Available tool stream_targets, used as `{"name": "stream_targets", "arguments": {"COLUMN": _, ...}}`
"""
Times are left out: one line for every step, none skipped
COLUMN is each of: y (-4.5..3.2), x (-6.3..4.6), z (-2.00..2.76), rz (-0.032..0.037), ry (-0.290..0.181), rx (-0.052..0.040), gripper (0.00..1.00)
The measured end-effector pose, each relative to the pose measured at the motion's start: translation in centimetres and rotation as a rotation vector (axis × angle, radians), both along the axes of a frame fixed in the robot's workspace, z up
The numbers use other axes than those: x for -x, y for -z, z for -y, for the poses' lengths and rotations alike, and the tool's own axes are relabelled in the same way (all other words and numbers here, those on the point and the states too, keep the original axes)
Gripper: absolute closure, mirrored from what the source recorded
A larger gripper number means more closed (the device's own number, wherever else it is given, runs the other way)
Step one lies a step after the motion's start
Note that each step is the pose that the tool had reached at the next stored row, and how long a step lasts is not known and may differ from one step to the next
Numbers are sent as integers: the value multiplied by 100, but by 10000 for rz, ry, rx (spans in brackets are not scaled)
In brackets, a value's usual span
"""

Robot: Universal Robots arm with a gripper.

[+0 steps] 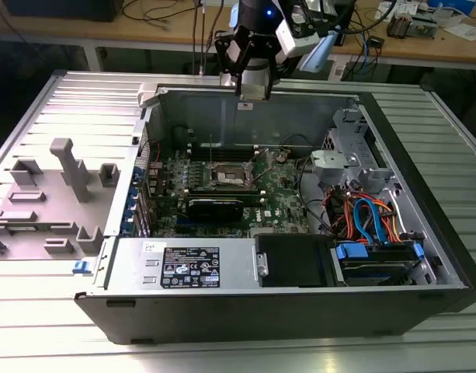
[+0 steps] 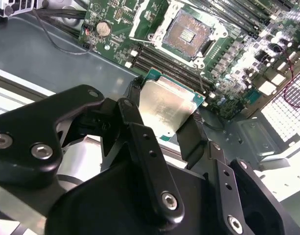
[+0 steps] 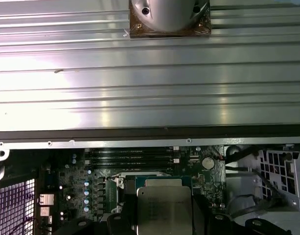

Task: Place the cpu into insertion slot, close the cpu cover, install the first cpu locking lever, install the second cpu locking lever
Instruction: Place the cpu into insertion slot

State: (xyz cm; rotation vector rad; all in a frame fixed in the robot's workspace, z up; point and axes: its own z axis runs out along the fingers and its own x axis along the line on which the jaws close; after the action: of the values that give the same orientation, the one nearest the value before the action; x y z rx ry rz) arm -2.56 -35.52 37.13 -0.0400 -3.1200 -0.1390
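The open computer case (image 1: 284, 311) is lying on the table (image 1: 222, 359). Above its twelve-o'clock wall, the hand (image 2: 164, 117) is clamping the cpu (image 2: 170, 104) flat between its fingers. In the exterior view the insertion slot (image 1: 230, 177) is sitting bare toward six o'clock from it.

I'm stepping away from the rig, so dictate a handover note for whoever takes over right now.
The gripper is part open: its fingers clamp the chip, held in the air above the open computer case.
The socket below is bare, no chip in it.
Done: chip picked up.
Left: chip into socket, then every closing and locking step.
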Motion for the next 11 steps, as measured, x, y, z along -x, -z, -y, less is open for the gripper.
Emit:
{"name": "stream_targets", "arguments": {"y": 0, "x": 0, "z": 12, "rz": 0, "ry": 1, "rx": 3, "gripper": 46}}
{"name": "stream_targets", "arguments": {"y": 1, "x": 0, "z": 14, "rz": 1, "ry": 2, "rx": 4, "gripper": 46}}
{"name": "stream_targets", "arguments": {"y": 1, "x": 0, "z": 15, "rz": 1, "ry": 12, "rx": 7, "gripper": 46}}
{"name": "stream_targets", "arguments": {"y": 1, "x": 0, "z": 16, "rz": 0, "ry": 62, "rx": 9, "gripper": 46}}
{"name": "stream_targets", "arguments": {"y": 2, "x": -1, "z": 16, "rz": 0, "ry": 204, "rx": 11, "gripper": 46}}
{"name": "stream_targets", "arguments": {"y": 4, "x": -1, "z": 17, "rz": -1, "ry": 337, "rx": 11, "gripper": 46}}
{"name": "stream_targets", "arguments": {"y": 6, "x": 0, "z": 17, "rz": 0, "ry": 383, "rx": 10, "gripper": 46}}
{"name": "stream_targets", "arguments": {"y": 6, "x": 0, "z": 17, "rz": 0, "ry": 385, "rx": 10, "gripper": 46}}
{"name": "stream_targets", "arguments": {"y": 6, "x": 0, "z": 17, "rz": 0, "ry": 386, "rx": 10, "gripper": 46}}
{"name": "stream_targets", "arguments": {"y": 6, "x": 0, "z": 17, "rz": 0, "ry": 386, "rx": 9, "gripper": 46}}
{"name": "stream_targets", "arguments": {"y": 6, "x": 0, "z": 17, "rz": 0, "ry": 386, "rx": 9, "gripper": 46}}
